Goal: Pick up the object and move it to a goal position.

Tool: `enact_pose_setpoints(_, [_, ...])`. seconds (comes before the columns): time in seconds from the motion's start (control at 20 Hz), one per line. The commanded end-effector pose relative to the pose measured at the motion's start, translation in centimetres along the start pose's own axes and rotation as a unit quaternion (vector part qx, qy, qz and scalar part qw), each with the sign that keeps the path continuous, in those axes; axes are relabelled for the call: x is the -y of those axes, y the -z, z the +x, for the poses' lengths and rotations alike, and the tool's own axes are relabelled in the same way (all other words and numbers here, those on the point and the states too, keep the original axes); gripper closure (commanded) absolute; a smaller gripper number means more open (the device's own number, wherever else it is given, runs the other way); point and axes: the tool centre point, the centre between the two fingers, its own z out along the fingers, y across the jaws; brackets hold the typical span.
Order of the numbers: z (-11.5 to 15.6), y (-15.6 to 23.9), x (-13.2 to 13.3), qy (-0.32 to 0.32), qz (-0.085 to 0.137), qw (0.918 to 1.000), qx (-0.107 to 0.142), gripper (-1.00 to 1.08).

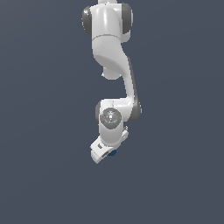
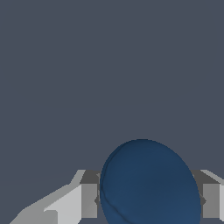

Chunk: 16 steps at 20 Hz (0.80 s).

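Observation:
The dark blue ball (image 2: 148, 183) fills the space between the two grey fingers (image 2: 89, 199) in the wrist view; both fingers touch its sides. In the exterior view only a small blue sliver of the ball (image 1: 113, 152) shows under the white hand. My gripper (image 1: 109, 153) hangs at the end of the white arm, tilted toward the exterior view's left, and is shut on the ball. The fingertips are hidden behind the hand in the exterior view.
A plain dark grey surface (image 1: 175, 175) fills both views. The white arm (image 1: 109, 48) reaches down from the top of the exterior view.

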Motion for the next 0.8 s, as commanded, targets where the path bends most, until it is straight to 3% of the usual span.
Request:
enact_pose_setpoints(0.0, [0.0, 0.0, 0.0, 0.000, 0.000, 1.0000, 0.000, 1.08])
enact_pose_setpoints(0.4, [0.4, 0.5, -0.2, -0.002, -0.006, 1.0000, -0.006, 1.08])
enact_pose_setpoints(0.75, [3.0, 4.2, -1.1, -0.013, -0.047, 0.9979, -0.043, 1.08])
